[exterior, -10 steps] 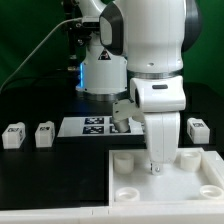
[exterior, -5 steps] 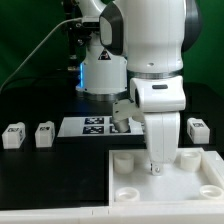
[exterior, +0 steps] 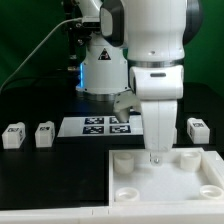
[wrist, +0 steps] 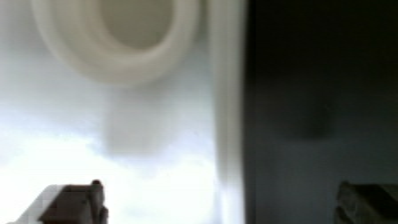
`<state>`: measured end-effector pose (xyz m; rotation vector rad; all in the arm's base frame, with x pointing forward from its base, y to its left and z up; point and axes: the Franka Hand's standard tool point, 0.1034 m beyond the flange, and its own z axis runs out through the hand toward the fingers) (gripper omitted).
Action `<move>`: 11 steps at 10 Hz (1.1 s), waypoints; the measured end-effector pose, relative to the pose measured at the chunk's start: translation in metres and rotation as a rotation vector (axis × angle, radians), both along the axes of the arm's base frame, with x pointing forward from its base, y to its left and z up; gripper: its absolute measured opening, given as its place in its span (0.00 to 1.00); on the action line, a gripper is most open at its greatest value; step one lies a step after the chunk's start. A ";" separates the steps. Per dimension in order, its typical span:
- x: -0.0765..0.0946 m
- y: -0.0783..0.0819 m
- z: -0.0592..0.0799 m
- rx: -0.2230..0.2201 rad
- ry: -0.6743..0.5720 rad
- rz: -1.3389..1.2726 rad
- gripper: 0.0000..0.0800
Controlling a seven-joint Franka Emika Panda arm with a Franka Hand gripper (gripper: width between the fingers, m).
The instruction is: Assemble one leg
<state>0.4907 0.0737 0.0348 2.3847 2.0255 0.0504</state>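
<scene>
The large white panel (exterior: 165, 185) with round corner sockets lies at the front of the table. My gripper (exterior: 153, 158) hangs just above its far edge, between the two far sockets. In the wrist view my gripper (wrist: 222, 202) is open and empty. One dark fingertip (wrist: 73, 203) is over the white panel (wrist: 125, 130) and the other is over the black table. A round socket (wrist: 134, 35) lies ahead. Two small white legs (exterior: 13, 136) (exterior: 45, 133) stand at the exterior view's left and one leg (exterior: 197, 129) at its right.
The marker board (exterior: 92, 126) lies on the black table behind the panel, partly hidden by my arm. The robot base (exterior: 100, 70) stands at the back. A green wall closes the scene.
My hand has risen slightly above the panel's far edge. The legs and the panel have not moved.
</scene>
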 end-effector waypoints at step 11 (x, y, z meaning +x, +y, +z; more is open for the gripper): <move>-0.021 0.084 0.025 0.113 0.064 -1.270 0.81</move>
